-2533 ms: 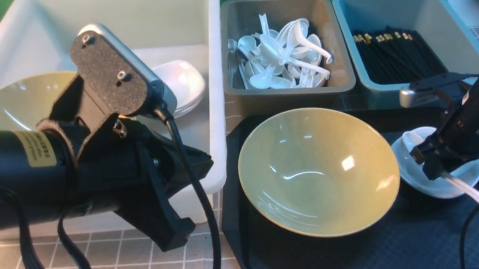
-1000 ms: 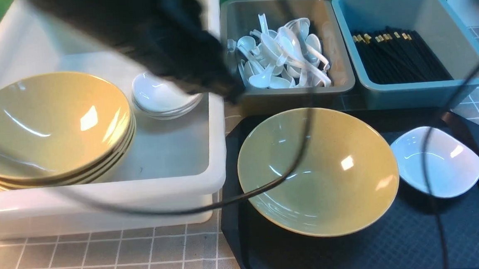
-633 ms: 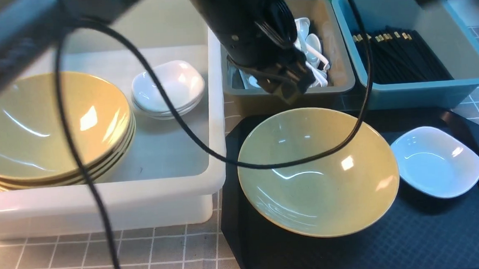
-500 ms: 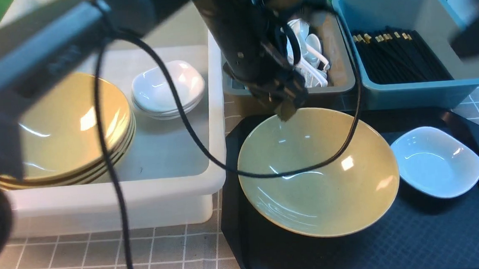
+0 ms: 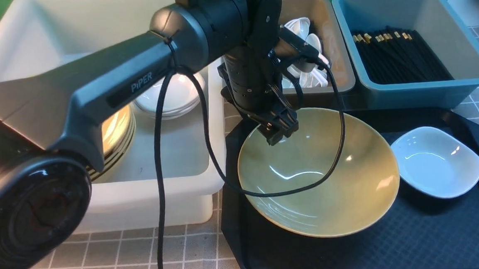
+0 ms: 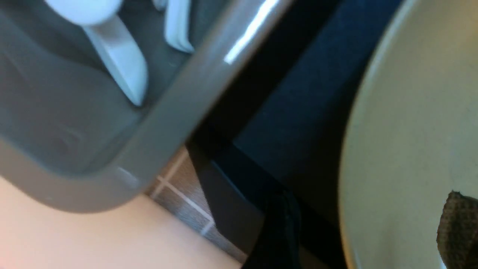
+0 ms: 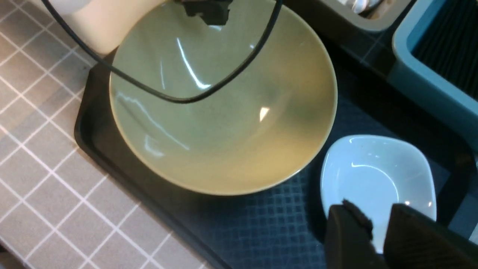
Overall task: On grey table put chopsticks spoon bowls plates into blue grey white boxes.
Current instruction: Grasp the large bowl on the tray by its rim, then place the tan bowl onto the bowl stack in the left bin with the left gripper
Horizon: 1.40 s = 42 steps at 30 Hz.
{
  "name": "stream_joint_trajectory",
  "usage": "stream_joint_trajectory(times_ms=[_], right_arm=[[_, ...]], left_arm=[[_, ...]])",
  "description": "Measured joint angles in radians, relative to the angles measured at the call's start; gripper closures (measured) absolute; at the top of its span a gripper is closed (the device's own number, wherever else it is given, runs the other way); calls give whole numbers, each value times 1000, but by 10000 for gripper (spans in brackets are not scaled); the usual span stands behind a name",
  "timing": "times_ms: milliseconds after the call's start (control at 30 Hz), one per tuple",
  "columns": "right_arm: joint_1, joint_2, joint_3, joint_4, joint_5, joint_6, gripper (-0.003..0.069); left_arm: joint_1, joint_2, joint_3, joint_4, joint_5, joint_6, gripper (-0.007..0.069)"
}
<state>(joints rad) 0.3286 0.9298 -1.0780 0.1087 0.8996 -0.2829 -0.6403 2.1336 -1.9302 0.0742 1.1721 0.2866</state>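
An olive-yellow bowl (image 5: 321, 179) sits on the black tray, with a small white plate (image 5: 436, 162) to its right. My left gripper (image 5: 279, 134) is open at the bowl's far-left rim. In the left wrist view one finger (image 6: 280, 228) is outside the bowl (image 6: 410, 130) and the other pad (image 6: 459, 224) is inside. My right gripper (image 7: 377, 220) hovers over the plate (image 7: 373, 172), slightly open and empty. Spoons (image 5: 307, 49) lie in the grey box (image 5: 332, 25). Chopsticks (image 5: 401, 56) lie in the blue box (image 5: 444, 9).
The white tub (image 5: 92, 31) at the left holds stacked yellow bowls (image 5: 116, 129) and white plates (image 5: 171, 101), partly hidden by my left arm. The black tray (image 5: 355, 252) rests on the grey table (image 5: 126, 258). The left arm's cable hangs across the bowl.
My left arm has swung right from over the white tub and come down onto the bowl's far-left rim. My right arm has pulled back from the boxes to the right edge.
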Motion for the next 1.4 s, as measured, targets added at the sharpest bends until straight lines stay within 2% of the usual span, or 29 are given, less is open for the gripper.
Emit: stream_joint_trajectory(times_ms=[200, 300, 400, 500, 667, 800, 967, 1033, 1100, 1233, 1333, 1367, 1400], right_arm=[[0, 15, 0, 0, -22, 0, 504], [0, 21, 0, 0, -25, 1, 502], [0, 30, 0, -1, -29, 1, 501], [0, 32, 0, -1, -30, 1, 499], [0, 52, 0, 5, -41, -2, 499], [0, 67, -20, 42, -38, -43, 515], [46, 110, -130, 198, -21, -191, 646], [83, 127, -168, 218, -18, -209, 658], [135, 155, -210, 230, -18, -219, 659], [266, 213, -283, 239, -18, -232, 659], [330, 244, -303, 240, -23, -237, 659], [336, 251, -303, 240, -24, -237, 659], [337, 252, -303, 240, -24, -238, 659]], left_arm=[[0, 70, -7, -40, 0, -17, 173], [0, 104, -7, -57, 12, -20, 244], [3, 105, -16, -108, 14, -49, 384], [3, 86, -17, -120, 20, -63, 430], [0, -22, -9, -147, 35, -58, 601], [8, -117, -1, -115, 18, -43, 617], [86, -337, 2, -162, 38, -41, 617], [124, -391, 15, -183, 53, -41, 617], [213, -481, 64, -215, 69, -43, 620], [459, -627, 215, -248, 66, -57, 620], [761, -741, 401, -304, -12, -87, 620], [835, -759, 440, -334, -39, -86, 620], [862, -762, 447, -341, -39, -84, 620]])
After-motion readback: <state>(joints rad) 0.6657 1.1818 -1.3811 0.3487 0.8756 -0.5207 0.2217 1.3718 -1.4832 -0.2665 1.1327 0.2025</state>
